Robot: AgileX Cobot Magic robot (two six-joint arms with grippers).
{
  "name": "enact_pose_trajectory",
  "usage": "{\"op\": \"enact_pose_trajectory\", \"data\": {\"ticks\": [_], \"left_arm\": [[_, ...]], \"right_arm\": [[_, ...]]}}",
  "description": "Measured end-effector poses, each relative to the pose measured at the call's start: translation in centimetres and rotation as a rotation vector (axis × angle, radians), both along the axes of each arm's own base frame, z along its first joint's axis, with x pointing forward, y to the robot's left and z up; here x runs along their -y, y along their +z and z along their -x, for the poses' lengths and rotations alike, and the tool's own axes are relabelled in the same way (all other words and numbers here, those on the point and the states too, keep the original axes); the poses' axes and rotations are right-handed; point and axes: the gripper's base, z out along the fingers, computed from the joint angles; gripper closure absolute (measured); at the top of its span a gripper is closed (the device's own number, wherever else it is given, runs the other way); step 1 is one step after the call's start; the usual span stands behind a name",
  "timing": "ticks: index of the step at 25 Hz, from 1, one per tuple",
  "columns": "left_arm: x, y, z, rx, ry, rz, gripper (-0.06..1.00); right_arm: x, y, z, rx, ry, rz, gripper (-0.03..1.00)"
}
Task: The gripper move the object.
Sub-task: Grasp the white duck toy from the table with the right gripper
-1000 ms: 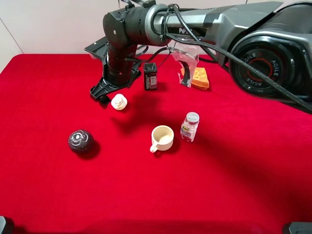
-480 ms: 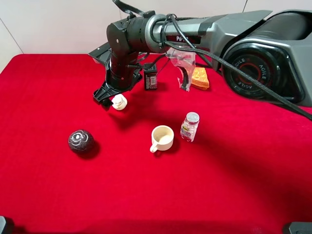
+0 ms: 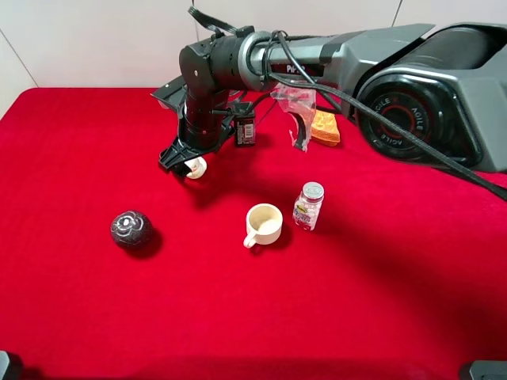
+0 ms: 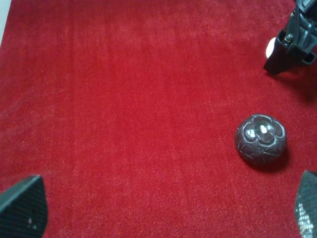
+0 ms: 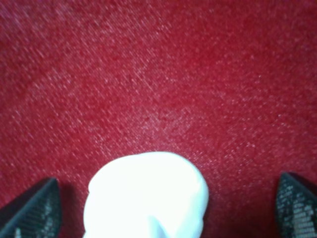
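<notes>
Right arm's black two-fingered gripper [image 3: 183, 161]: jaws wide apart. The small cream-white knob-topped lump [image 5: 146, 196] sits between the fingertips, nearer one of them. It looks light, rigid and smooth, so probably slippery. Pinch the broad lower body, not the knob.

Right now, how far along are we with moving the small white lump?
The approach looks done: the right hand straddles the object, open, with gaps on either side in the wrist view. In hand: nothing is gripped yet, and the object rests on the red cloth. Remaining: close, lift and carry it.
</notes>
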Motion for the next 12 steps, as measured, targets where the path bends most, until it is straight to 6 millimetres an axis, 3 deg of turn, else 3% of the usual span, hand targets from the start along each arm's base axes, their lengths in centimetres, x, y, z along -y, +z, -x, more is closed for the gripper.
{"op": "enact_pose_trajectory", "data": {"ticks": [4,10,12], "left_arm": [[0.00,0.00,0.00,0.000,0.000,0.000,-0.05],[0.00,0.00,0.00,0.000,0.000,0.000,-0.05],[0.00,0.00,0.00,0.000,0.000,0.000,-0.05]], "right_arm": [[0.09,-0.23,0.11,-0.014,0.000,0.012,0.35],[0.14,-0.25,0.16,-0.020,0.000,0.018,0.60],[0.15,-0.26,0.18,-0.023,0.000,0.019,0.62]]}}
